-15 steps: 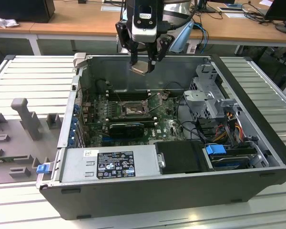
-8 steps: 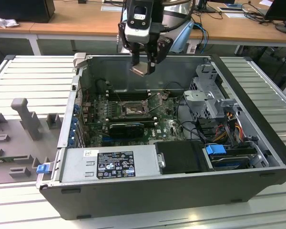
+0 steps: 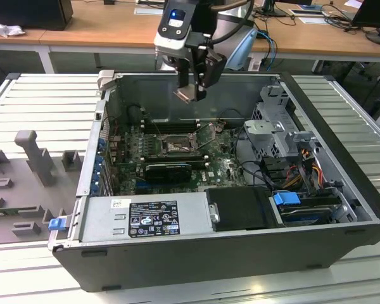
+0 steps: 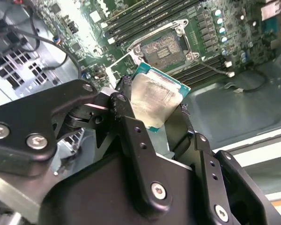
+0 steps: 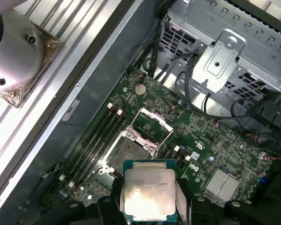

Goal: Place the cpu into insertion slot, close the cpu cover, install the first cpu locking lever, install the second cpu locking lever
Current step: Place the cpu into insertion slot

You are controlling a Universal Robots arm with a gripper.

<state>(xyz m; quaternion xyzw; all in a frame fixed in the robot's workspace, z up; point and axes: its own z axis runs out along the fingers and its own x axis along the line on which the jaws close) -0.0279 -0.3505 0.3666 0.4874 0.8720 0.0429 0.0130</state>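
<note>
**No print you can read**

You will find a black label [image 3: 153, 218] and a small white sticker [image 3: 120, 204] on the power supply [image 3: 193, 215], and faint marks on the cpu [image 5: 149, 194] top. None of it is legible.

In the exterior view we see an open computer case [image 3: 209, 256]; its power supply [image 3: 145, 218] sits at six o'clock, a drive cage [image 3: 272, 123] at three, grey moulded fixtures [image 3: 31, 158] outside at nine, wooden desks [image 3: 101, 28] at twelve.

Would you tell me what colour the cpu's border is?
Teal-green on the cpu, clearest in the second wrist view.
</note>
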